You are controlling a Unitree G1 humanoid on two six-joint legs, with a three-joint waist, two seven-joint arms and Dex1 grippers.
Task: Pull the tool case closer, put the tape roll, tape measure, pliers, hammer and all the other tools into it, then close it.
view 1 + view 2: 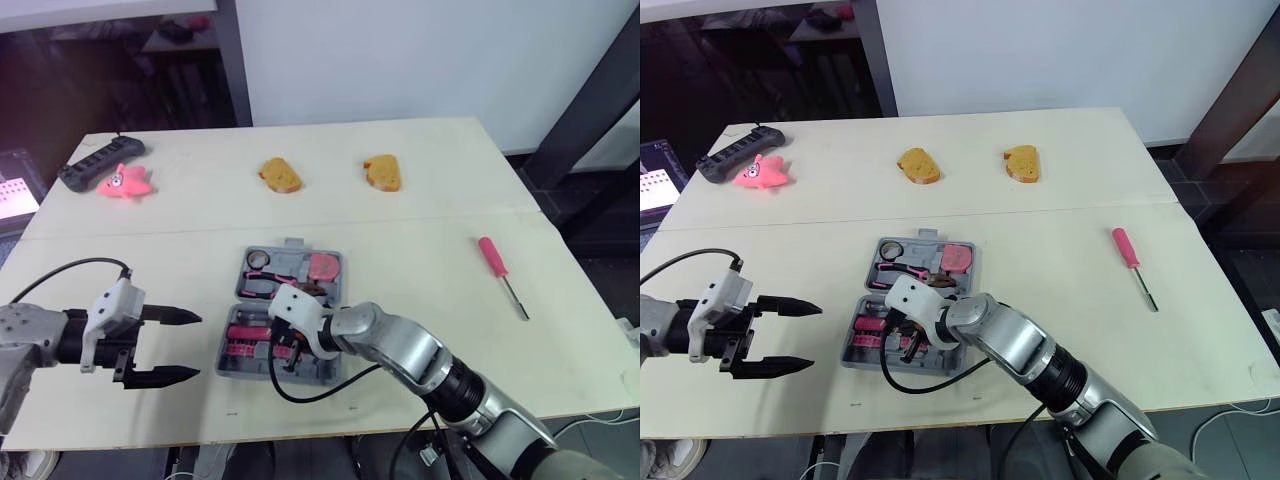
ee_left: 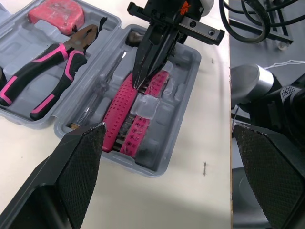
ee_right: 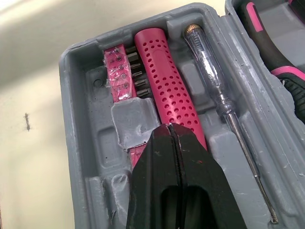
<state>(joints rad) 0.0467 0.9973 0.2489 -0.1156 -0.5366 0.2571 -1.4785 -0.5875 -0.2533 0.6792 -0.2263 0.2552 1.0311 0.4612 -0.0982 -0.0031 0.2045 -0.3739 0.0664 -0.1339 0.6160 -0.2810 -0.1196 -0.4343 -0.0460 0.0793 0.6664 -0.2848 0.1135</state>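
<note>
Pale table (image 1: 420, 225) before a white wall (image 1: 400, 60), open grey tool case (image 2: 183, 102) near us holding pliers (image 2: 52, 71), tape measure (image 2: 56, 10), pink perforated handle (image 3: 169, 90) and bits (image 3: 119, 71), our right fingers (image 3: 157, 157) pressed together above that handle, our left fingers (image 1: 172, 316) wide beside the case, pink screwdriver (image 1: 497, 268) well apart.

No legible text or labels anywhere.

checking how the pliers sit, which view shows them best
Left wrist view: the pliers lie whole in the tool case, pink handles clear. Right wrist view has part of a handle; the eye views show them small.
</note>
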